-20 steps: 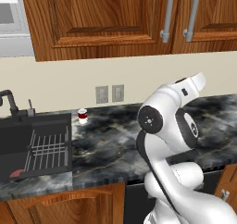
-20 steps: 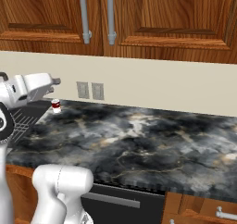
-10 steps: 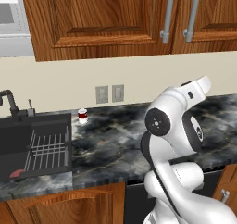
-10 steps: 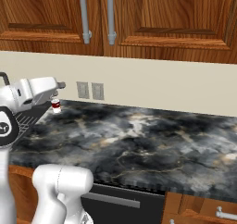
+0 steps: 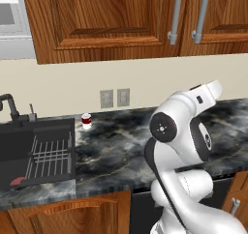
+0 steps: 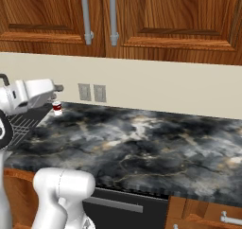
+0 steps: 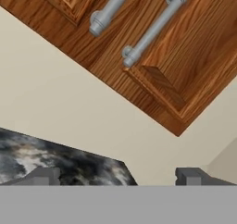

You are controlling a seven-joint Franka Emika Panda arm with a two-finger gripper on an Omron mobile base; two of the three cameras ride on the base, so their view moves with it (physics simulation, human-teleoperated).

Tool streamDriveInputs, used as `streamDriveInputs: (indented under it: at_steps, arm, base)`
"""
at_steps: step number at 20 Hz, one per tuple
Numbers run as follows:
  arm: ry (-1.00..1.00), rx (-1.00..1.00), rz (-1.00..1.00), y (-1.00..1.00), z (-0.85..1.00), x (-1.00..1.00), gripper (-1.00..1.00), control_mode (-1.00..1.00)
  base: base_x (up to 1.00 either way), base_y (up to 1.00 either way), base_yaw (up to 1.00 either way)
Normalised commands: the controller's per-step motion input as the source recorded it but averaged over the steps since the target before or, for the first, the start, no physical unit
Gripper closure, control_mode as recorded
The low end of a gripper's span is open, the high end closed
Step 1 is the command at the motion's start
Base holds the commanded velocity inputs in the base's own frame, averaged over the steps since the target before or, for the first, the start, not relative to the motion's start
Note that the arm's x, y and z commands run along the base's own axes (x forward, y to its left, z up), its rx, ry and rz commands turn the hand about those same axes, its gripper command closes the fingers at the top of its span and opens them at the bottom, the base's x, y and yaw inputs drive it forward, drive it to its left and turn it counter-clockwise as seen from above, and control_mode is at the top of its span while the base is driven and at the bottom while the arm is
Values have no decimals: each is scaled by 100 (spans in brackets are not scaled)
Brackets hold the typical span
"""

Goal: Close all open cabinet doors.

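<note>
The white Franka arm with dark joints (image 5: 179, 131) rises bent at its elbow, forearm reaching up and forward. Its two-finger gripper (image 7: 118, 177) stands wide open, holding nothing, small dark fingertips (image 7: 44, 176) set well apart.

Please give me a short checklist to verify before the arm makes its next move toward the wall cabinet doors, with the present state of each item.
1. Claw open: ok, the fingertips stand wide apart.
2. Claw empty: ok, nothing sits between the tips.
3. Cabinet doors in sight of the hand: ok, both grey bar handles show above the claw.
4. Claw touching a door: not ok, it is still apart from them, with bare wall between.
5. Which door is open: cannot tell, the two doors look flush from the base.
6. Small red can out of the way: ok, it stands on the counter near the sink.
</note>
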Motion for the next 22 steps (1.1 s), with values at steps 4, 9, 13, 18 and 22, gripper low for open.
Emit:
streamDriveInputs:
  at_steps: [4,9,13,18,22]
  arm:
    - [0,0,-4,-1,-10,-51,-100,-100]
    - [0,0,-3,-11,-11,-45,-100,-100]
    - [-3,2,1,-55,-6,-21,-100,-100]
    - [-6,5,8,-60,-11,-13,-100,-100]
    - [-2,1,5,-16,-18,-10,-100,-100]
  base:
    - [0,0,0]
    - [0,0,0]
    - [0,0,0]
    - [0,0,0]
    - [0,0,0]
